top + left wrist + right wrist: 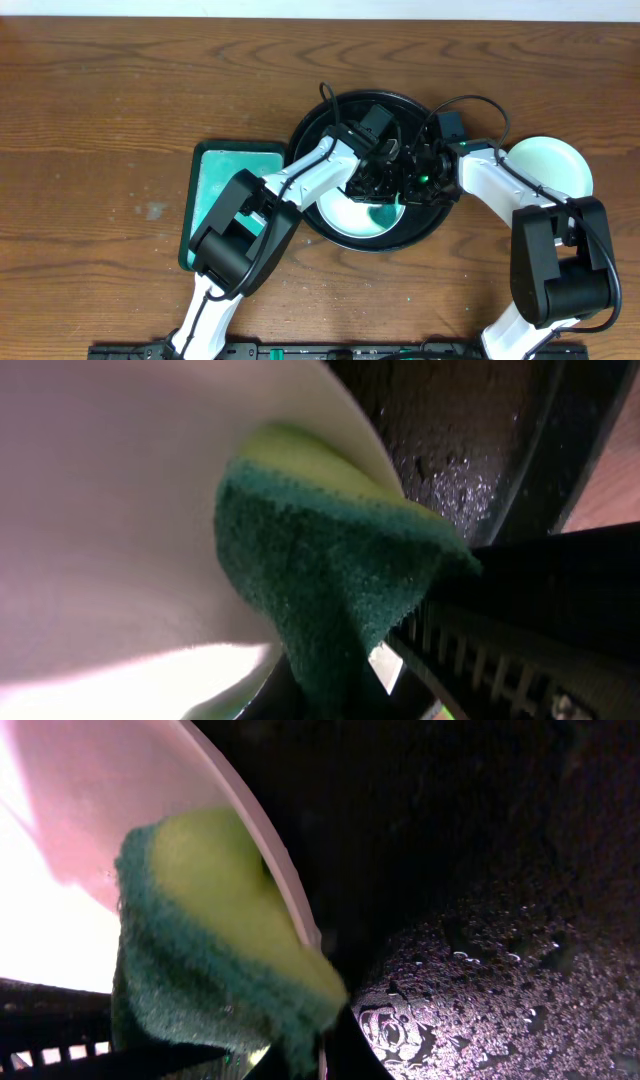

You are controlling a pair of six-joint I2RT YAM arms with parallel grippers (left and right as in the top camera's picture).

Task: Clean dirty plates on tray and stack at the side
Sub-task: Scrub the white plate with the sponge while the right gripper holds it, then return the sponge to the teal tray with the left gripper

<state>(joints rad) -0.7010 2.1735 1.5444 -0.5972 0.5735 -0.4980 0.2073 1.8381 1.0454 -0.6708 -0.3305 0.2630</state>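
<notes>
You see 1 white plate [345,216] in black tray [420,231], sponge [320,580] at its rim; left gripper [373,182] and right gripper [414,178] block it, grips unreadable. Frame right pale plate [547,166], left teal tray [216,190].

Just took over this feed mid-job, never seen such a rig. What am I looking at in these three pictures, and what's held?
Two robot arms with two-finger grippers at a wooden table. The overhead picture looks down: left gripper and right gripper meet over the black tray, above a white plate. A pale-green plate sits on the table to the right; a teal rectangular tray lies left. The other pictures come from cameras on each wrist: both show a green-and-yellow sponge against a white plate. Which gripper holds what, I cannot tell.
</notes>
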